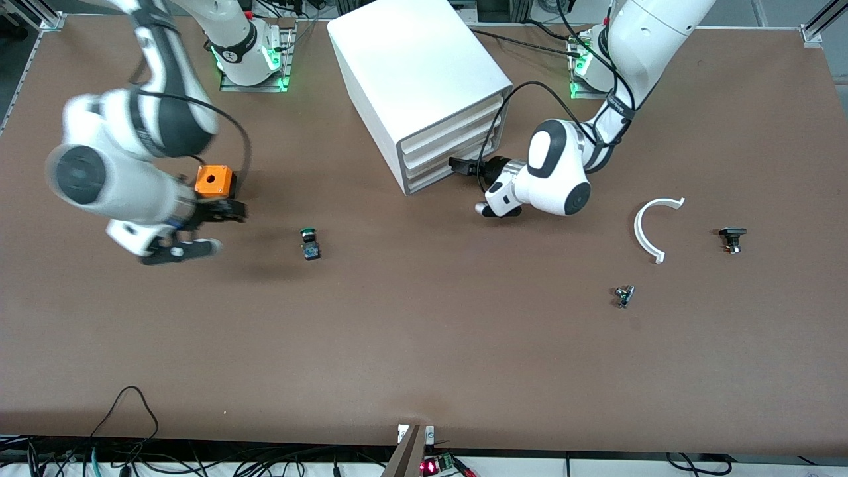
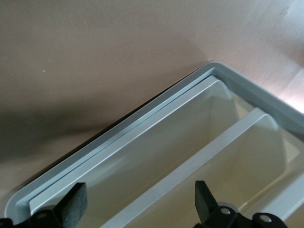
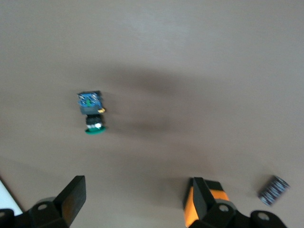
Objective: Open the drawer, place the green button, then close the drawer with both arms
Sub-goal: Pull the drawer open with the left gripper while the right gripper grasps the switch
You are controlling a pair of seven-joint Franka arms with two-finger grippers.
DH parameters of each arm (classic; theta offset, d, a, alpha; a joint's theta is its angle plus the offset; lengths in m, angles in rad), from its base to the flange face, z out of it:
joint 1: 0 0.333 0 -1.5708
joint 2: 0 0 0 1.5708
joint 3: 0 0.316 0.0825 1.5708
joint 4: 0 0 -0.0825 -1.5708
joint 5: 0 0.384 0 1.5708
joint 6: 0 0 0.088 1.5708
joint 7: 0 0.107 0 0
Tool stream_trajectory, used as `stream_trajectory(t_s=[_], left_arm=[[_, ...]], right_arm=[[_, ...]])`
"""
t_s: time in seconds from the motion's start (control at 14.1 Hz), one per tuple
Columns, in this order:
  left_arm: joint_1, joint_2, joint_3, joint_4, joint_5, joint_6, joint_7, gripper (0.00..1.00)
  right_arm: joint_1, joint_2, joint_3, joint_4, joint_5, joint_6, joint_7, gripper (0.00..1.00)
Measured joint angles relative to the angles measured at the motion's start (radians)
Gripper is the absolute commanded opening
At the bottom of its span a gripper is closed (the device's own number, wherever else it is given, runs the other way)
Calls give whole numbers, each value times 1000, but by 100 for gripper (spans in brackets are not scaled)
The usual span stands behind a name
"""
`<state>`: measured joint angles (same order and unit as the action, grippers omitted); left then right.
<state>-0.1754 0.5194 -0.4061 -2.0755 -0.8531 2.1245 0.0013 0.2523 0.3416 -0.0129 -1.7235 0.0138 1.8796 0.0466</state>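
Two white arms work over the brown table (image 1: 424, 344) in the front view. The left gripper (image 1: 467, 167) sits right at the front of the white cabinet (image 1: 424, 79), level with the drawer (image 1: 440, 176), the lowest of three stacked drawers, which looks closed or nearly so; its fingers are spread apart and hold nothing. The right gripper (image 1: 199, 228) hangs over the table toward the right arm's end, jaws wide and empty, just beside an orange cube (image 1: 214, 181) with a hole in its top. The button (image 1: 309, 243) lies on its side on the table, near the right gripper, nearer to the front camera than the cabinet and well apart from it. Toward the left arm's end lie a white curved piece (image 1: 648, 228), a black-capped small part (image 1: 731, 238) and a small metal part (image 1: 623, 295). In the left wrist view, the two black fingertips (image 2: 73, 204) stand apart against the drawer front (image 2: 156, 147), with its pale sloped face and the cabinet's grey rim around it. In the right wrist view, the button (image 3: 91, 113) lies on the bare table between and ahead of the spread fingertips (image 3: 71, 197), touching neither; the orange cube (image 3: 216, 202) shows close against one fingertip, and a small dark ribbed piece (image 3: 273, 189) lies near it
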Motion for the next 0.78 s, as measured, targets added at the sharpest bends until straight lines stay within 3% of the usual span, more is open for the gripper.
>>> stream_trajectory(t_s=[0.57,0.64,0.71,0.78], left_arm=[[0,2,-38,-23,0,4,0,91],[0,3,-41,-25,0,4,1,85],[0,3,-43,-26,0,6,5,69],[0,4,-42,-26,0,8,14,31]], right_arm=[[104,187,1,-3,2,199,63,100],[115,202,1,-4,2,219,71,100],[127,219,2,-4,2,241,76,100],[136,235,2,-4,3,261,79,100]])
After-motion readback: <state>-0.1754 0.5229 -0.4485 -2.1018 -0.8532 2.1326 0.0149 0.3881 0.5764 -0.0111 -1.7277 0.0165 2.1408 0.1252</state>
